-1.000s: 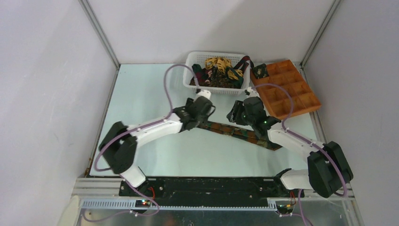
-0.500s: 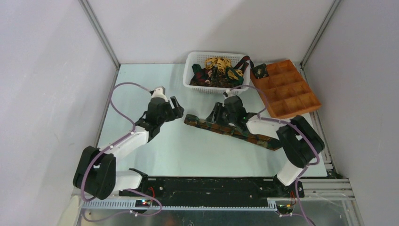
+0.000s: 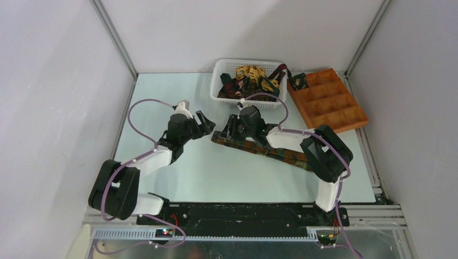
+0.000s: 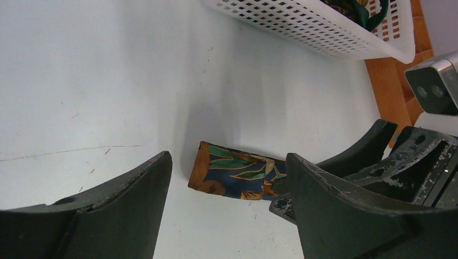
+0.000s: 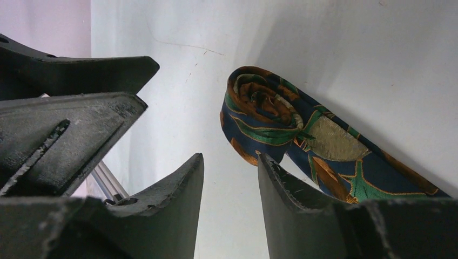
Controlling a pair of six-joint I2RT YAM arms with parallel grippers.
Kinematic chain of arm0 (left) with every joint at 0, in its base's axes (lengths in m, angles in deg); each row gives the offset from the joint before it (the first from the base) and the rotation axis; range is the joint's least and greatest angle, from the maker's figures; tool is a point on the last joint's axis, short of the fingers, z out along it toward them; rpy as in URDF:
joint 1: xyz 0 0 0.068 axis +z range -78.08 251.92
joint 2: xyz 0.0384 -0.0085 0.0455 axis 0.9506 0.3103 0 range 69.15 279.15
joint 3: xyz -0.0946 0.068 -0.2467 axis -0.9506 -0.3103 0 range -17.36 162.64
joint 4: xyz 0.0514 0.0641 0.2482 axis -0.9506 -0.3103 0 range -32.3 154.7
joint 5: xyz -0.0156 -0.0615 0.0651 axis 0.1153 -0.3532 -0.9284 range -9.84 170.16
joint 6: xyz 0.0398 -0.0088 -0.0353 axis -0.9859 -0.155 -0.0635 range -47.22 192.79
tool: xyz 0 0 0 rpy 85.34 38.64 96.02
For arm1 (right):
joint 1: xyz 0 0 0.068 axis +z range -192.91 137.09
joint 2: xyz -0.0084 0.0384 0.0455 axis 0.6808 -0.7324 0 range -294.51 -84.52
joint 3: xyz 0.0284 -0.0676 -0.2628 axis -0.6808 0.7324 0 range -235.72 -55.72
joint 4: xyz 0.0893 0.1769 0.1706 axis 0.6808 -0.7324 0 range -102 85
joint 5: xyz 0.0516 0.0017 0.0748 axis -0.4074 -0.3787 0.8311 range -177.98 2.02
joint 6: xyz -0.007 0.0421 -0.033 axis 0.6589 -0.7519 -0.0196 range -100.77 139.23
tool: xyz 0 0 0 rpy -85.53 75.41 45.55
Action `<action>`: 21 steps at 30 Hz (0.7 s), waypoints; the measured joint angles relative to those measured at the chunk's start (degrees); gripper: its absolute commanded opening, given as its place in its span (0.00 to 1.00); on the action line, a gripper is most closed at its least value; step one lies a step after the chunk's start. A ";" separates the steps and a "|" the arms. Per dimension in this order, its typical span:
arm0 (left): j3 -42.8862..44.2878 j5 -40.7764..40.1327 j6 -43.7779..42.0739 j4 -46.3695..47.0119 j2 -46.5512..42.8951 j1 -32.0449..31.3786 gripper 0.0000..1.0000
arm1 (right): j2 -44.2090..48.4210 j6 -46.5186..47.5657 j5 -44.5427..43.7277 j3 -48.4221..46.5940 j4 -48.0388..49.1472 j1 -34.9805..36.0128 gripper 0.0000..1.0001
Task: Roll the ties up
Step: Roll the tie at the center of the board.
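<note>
Across the middle of the table (image 3: 162, 97), running from ten o'clock near the white basket (image 3: 220, 73) toward four o'clock, lies a leaf-patterned necktie (image 3: 281, 155), flat except for its ten o'clock tip, which is curled into a small loose coil (image 5: 259, 100). At nine o'clock of that tip the left gripper (image 4: 228, 158) stands spread wide and empty, while the right gripper (image 5: 231, 158) hangs over it, jaws a narrow gap apart with nothing between them. Light, soft and probably slippery, the fabric would likely unwind if left free, so pinching the coil across its two side edges looks safest.
</note>
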 measured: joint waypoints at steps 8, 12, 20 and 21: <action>-1.55 1.03 0.09 2.47 2.34 0.04 0.82 | -1.31 0.79 -2.03 -1.84 -2.38 0.13 0.41; -1.57 1.36 0.09 3.58 3.52 0.04 0.80 | -1.88 1.03 -2.99 -2.01 -3.06 0.11 0.38; -1.57 2.12 0.17 5.18 5.60 0.04 0.77 | -4.90 1.07 -4.11 -2.82 -3.50 0.11 0.36; -1.57 2.14 0.17 5.29 5.75 0.04 0.76 | -5.09 1.07 -4.22 -2.82 -3.61 0.13 0.35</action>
